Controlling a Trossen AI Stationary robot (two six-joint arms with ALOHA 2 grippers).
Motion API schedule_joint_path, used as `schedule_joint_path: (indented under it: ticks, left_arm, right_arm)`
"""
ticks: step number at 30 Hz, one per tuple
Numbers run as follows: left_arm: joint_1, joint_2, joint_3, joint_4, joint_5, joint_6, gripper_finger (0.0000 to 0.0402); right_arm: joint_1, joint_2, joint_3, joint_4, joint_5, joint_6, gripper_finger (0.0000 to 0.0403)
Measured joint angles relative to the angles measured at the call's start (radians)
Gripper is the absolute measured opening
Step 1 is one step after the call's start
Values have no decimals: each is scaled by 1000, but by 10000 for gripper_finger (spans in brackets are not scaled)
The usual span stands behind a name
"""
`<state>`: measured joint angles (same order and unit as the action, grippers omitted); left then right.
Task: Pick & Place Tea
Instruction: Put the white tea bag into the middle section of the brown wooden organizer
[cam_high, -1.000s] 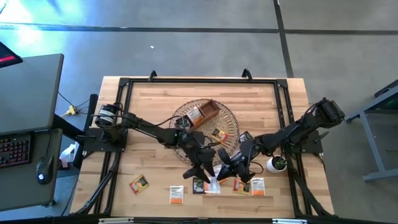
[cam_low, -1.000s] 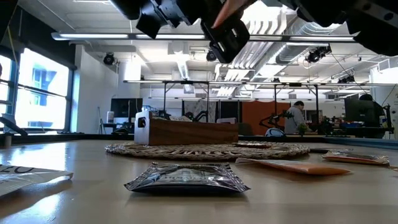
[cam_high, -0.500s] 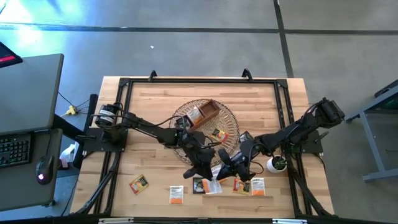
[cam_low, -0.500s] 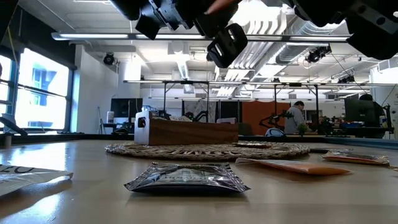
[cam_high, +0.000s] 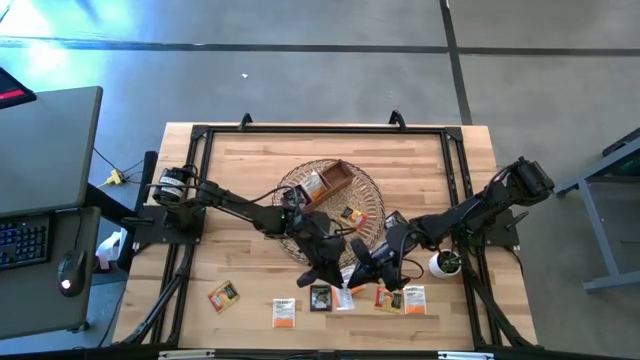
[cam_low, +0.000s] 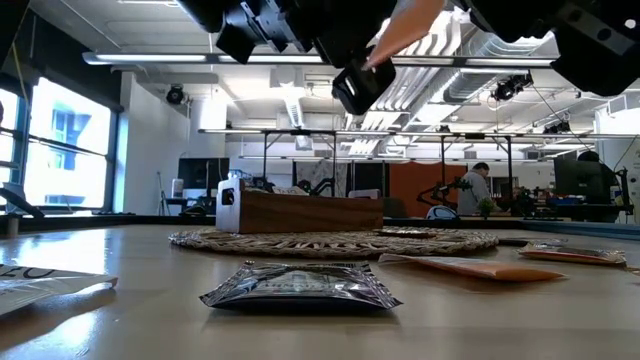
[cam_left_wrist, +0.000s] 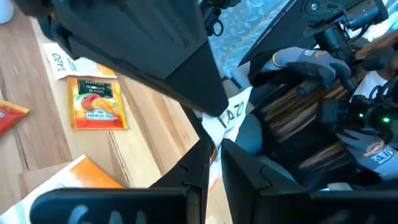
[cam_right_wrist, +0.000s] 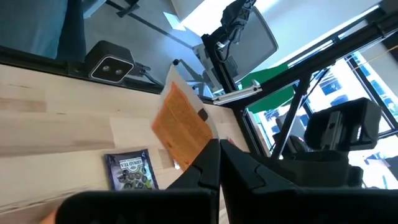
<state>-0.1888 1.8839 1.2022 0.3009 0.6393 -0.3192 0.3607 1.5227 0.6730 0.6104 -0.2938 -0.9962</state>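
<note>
The tea shows as flat sachets. One orange sachet is held up over the table's near middle, between my two grippers; in the low view the sachet slants upward. My right gripper is shut on it. My left gripper is shut on it from the other side, where a white printed face shows. Whether this is one sachet or two, I cannot tell. More sachets lie flat along the near edge, among them a black one and an orange one. My left gripper pinches the sachet's edge between its two fingers. It comes from the table's left, nearly level. The sachet is clear of the table. My right gripper pinches the orange sachet by its end nearest the fingers, from the table's right, nearly level. The sachet sticks out past the fingertips, lifted clear.
A round wicker basket sits mid-table with a brown wooden tray and a sachet on it. A small white pot with a plant stands by the right arm. A lone sachet lies near left.
My left gripper has shut on the sachet that my right gripper holds up; both hands stayed where they were. In the low view more of the orange sachet now shows, slanting up from the left fingers.
</note>
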Motion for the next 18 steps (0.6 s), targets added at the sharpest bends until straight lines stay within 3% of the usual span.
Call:
schedule_joint_path:
  ticks: [6,13,18]
  left_arm:
    - [0,0,0,-29,1,-24,4]
    - [1,-2,0,-49,-27,-42,2]
    - [0,-2,0,-49,-62,-85,1]
  right_arm:
    - [2,0,-1,24,86,5,0]
    - [3,1,-2,31,201,83,0]
    - [4,1,-2,38,196,161,0]
